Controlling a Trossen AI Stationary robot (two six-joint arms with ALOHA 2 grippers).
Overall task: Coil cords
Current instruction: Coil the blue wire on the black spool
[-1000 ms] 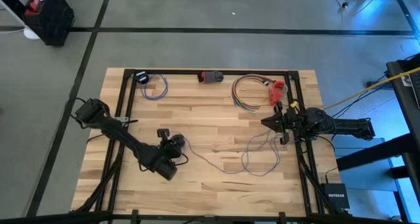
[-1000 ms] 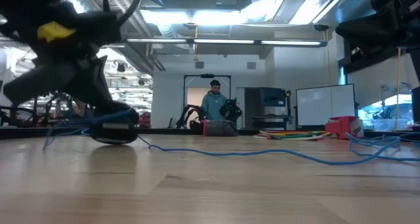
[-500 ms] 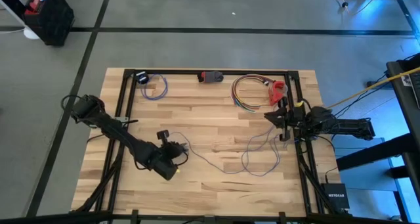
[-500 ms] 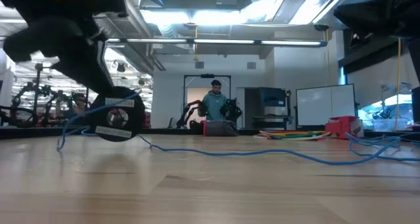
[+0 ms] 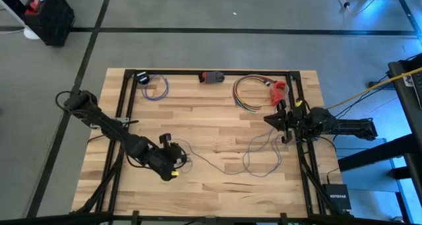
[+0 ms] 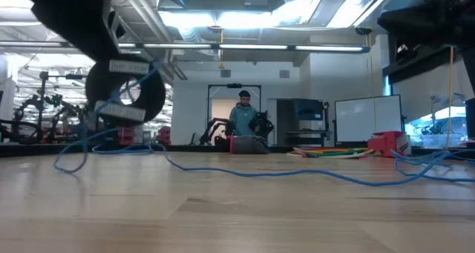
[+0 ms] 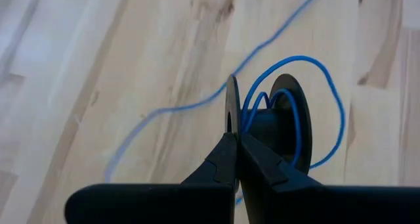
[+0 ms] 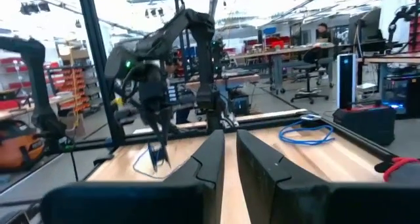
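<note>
The cord point(image 5: 221, 168) is a thin blue-lilac wire that lies in loose squiggles across the middle of the table. Its left end is looped around a black spool point(image 6: 128, 97). My left gripper point(image 5: 171, 160) is shut on this spool and holds it in the air over the table's near left part. From the spool the wire point(image 6: 111, 145) drops to the tabletop and runs right. In the left wrist view the spool point(image 7: 266, 122) shows edge-on with a few slack loops around its hub. My right gripper point(image 5: 269, 121) hovers at the table's right edge, slightly open, with nothing between its fingers. My left gripper pinches the rim of one spool flange point(image 7: 231, 115) between its two fingertips point(image 7: 226, 152). The fingers come slanting down from above. The spool hangs clear of the table and stands on edge. The wire falls slack from its hub to the tabletop.
A coil of coloured wires point(image 5: 249, 93) and a red object point(image 5: 279, 92) lie at the far right. A dark item point(image 5: 211, 76) sits at the far middle and a small blue cord bundle point(image 5: 153, 85) at the far left. A person point(image 6: 243, 119) stands in the room beyond the table.
My left gripper has risen and rolled, staying shut on the spool. The spool was resting on the table and is now lifted clear and tipped onto its edge. The wire's end by the spool has come up with it. The rest of the wire stays on the table.
</note>
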